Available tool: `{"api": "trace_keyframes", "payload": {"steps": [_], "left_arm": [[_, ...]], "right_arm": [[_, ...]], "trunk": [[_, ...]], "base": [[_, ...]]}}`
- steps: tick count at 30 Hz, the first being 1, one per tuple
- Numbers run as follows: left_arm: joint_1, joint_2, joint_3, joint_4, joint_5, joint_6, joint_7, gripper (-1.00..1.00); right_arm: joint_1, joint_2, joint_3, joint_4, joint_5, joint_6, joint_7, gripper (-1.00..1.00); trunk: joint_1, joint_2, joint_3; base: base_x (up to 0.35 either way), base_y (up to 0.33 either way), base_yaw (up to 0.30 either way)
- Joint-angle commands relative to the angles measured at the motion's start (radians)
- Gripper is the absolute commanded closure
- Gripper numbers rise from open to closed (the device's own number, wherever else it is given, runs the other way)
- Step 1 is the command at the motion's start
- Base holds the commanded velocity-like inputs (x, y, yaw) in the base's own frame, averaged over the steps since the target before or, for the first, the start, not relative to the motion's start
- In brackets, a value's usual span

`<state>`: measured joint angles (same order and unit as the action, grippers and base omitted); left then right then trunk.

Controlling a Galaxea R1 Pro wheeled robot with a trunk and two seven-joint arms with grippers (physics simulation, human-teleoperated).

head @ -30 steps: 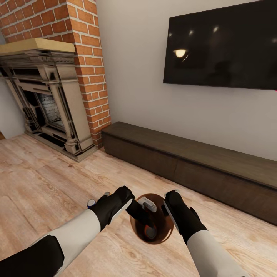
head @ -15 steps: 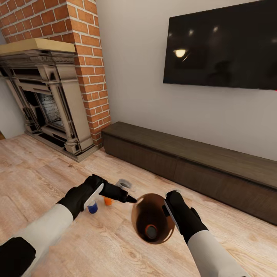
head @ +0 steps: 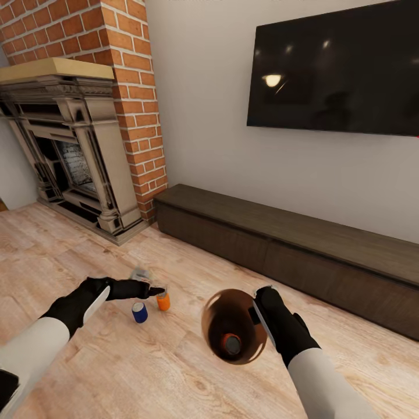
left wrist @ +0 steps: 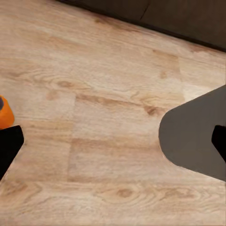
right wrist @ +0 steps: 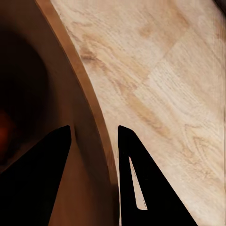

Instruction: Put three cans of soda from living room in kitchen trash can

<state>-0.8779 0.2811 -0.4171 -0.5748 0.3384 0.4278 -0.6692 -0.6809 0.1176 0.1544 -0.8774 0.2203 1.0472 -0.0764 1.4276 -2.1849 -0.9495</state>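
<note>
Right hand [head: 259, 314] is clamped on the rim of the trash can [head: 216, 319], held above the wood floor [head: 174, 372]; one orange soda can [head: 231, 344] lies inside. Left hand [head: 152, 290], fingers apart and empty, hovers over an orange can [head: 164, 301] and blue can [head: 139, 312] standing on the floor.

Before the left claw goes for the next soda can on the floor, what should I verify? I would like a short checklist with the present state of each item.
1. Left claw open: ok, its fingers stand wide apart in the left wrist view.
2. Floor orange can upright: ok.
3. Floor orange can between the fingers: not ok, it sits beside one fingertip.
4. Blue can apart from it: ok, a gap shows.
5. Right claw gripping the trash can: ok, its fingers straddle the rim.
6. Binned orange can inside: ok.
</note>
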Motion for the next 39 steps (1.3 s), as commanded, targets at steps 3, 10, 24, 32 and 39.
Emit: {"api": "trace_keyframes", "payload": {"steps": [3,10,24,32,39], "left_arm": [[0.006,-0.002,0.01,0.159,-0.001,-0.187,0.035,-1.0],[0.065,-0.003,0.014,0.26,0.001,-0.439,0.065,-1.0],[0.118,-0.003,0.015,0.271,0.003,-0.56,0.103,-1.0],[0.149,-0.005,0.014,0.271,0.002,-0.587,0.103,-1.0],[0.172,-0.004,0.013,0.27,-0.002,-0.612,0.099,-1.0]], "right_arm": [[0.001,-0.013,-0.012,-0.02,-0.013,0.0,0.009,1.0],[0.006,-0.035,-0.09,-0.117,-0.015,0.0,0.017,1.0],[0.14,-0.224,-0.152,-0.346,-0.013,-0.157,0.391,1.0],[0.301,-0.238,-0.326,-0.368,-0.017,-0.535,0.468,1.0],[0.331,-0.239,-0.455,-0.245,-0.018,-0.757,0.573,1.0]], "trunk": [[0.0,0.0,0.0],[0.0,0.0,0.0],[0.0,0.0,0.0],[0.0,0.0,0.0],[0.0,0.0,0.0]], "base": [[0.0,0.0,0.0],[0.0,0.0,0.0],[0.0,0.0,0.0],[0.0,0.0,0.0],[0.0,0.0,0.0]]}}
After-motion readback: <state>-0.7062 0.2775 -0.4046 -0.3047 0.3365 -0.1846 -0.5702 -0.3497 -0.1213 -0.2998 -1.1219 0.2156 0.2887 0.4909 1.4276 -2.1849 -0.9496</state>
